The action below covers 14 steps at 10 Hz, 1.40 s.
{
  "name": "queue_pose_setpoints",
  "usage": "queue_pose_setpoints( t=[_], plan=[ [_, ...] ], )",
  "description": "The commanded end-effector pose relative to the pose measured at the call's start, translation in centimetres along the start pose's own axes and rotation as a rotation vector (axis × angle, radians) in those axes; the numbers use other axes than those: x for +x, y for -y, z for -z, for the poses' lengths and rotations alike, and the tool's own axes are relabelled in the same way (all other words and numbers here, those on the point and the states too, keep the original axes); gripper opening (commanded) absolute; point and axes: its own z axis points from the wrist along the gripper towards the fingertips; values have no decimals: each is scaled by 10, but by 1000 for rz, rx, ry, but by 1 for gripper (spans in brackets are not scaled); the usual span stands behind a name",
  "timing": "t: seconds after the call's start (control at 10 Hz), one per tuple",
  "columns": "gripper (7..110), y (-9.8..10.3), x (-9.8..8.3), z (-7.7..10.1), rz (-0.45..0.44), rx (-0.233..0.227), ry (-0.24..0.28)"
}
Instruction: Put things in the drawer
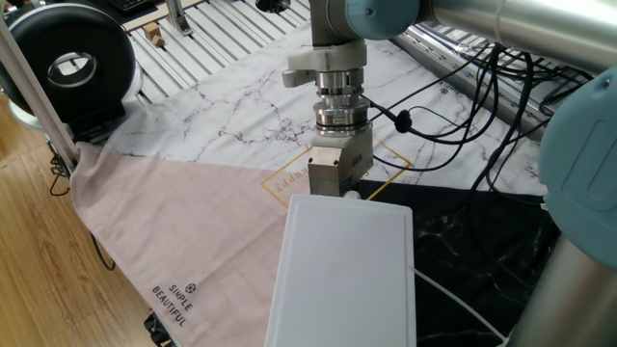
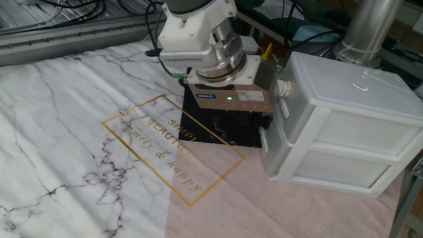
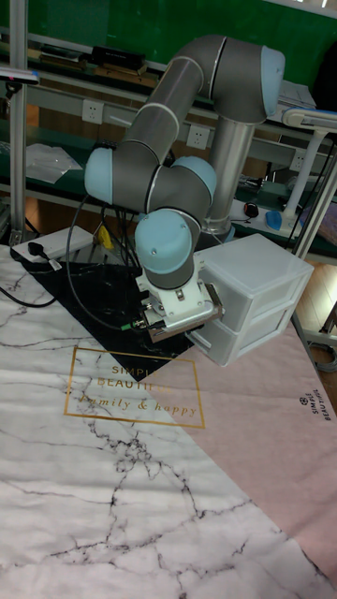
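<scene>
The drawer [image 2: 344,125] is sitting shut on the pink cloth [image 1: 183,231], the gripper [image 2: 261,124] hanging right against its front; finger spread cannot be told. Cube beside the round black device.

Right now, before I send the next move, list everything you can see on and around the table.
drawer unit: one, white plastic, on the pink part of the cloth; small knob on its front, drawers look shut.
cloth: one, marble white, pink and black, with a gold frame and lettering, covering the table.
round device: one, black, at the cloth's far corner in one fixed view.
cables: several, black, behind the arm.
green backdrop: one, behind the shelves in the tall view.
wooden cube: one, small, on the slatted rails by the round device.
arm: one, grey with light-blue joints, reaching down in front of the drawer unit.
hand: one, low at the drawer front; fingers hidden, so open or shut cannot be told.
</scene>
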Motion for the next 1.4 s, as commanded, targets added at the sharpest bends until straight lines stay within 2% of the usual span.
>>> queue_pose_setpoints(
  t=[0.0, 0.2, 0.4, 0.6, 0.8, 0.9, 1.1, 1.2, 1.3],
  plan=[
    [7, -14, -3, 2, -6, -53, 10],
    [7, -29, -3, 3, -20, -114, 10],
    [7, -34, -3, 4, -35, -134, 6],
    [7, -23, -3, 2, -27, -93, 2],
    [7, 20, -8, 7, 17, 62, 13],
    [7, 40, -16, 16, 51, 129, 34],
    [7, 89, -38, 47, 133, 308, 77],
    [7, 95, -51, 63, 143, 331, 102],
    [7, 102, -85, 88, 86, 370, 236]
  ],
)
